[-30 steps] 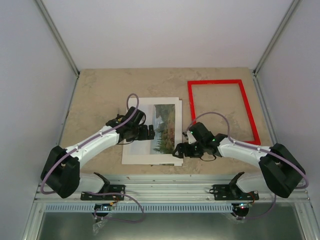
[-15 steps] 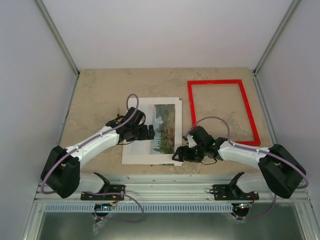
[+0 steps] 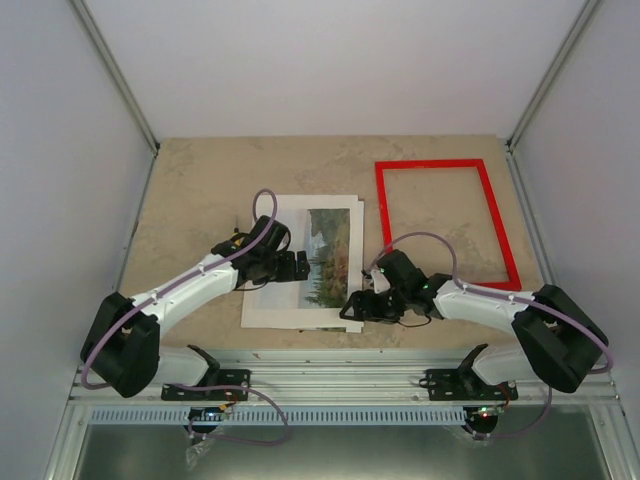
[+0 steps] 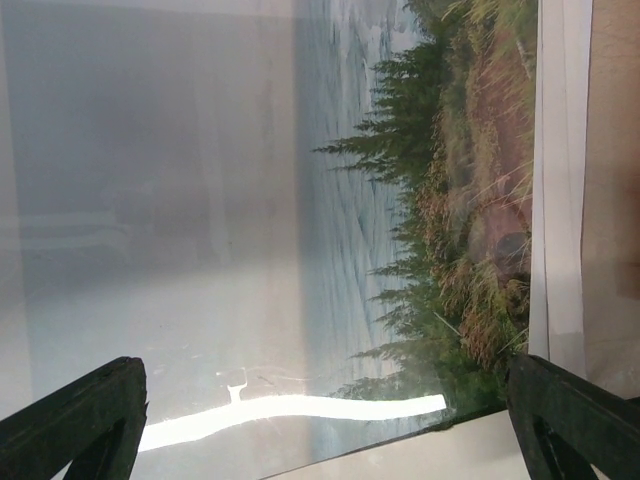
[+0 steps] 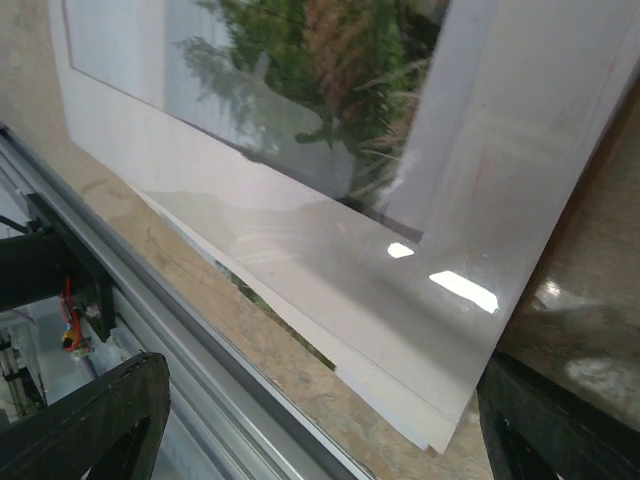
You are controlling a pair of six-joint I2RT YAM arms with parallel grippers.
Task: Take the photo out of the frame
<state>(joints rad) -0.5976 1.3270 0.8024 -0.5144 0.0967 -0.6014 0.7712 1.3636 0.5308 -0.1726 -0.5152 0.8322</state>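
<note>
The photo (image 3: pixel 330 255) lies flat at mid-table under a white mat (image 3: pixel 300 312) and a glossy clear sheet. Its trees and water fill the left wrist view (image 4: pixel 420 200). The frame (image 3: pixel 430 164) is a thin red rectangle, lying apart at the back right with bare table inside it. My left gripper (image 3: pixel 290 266) hovers low over the stack's middle, open (image 4: pixel 330 440), with nothing between its fingers. My right gripper (image 3: pixel 355 305) is at the stack's near right corner, open (image 5: pixel 320 430) and holding nothing. In the right wrist view the photo (image 5: pixel 310 60) shows through the mat (image 5: pixel 480 130).
The stack's near edge sits close to the metal rail (image 5: pixel 200 340) along the table's front (image 3: pixel 340 355). White walls enclose the table on three sides. A green sliver (image 5: pixel 290 325) peeks from under the mat's near edge.
My right gripper has slid left and nearer, up to the stack's near right corner. The left arm has barely moved.
</note>
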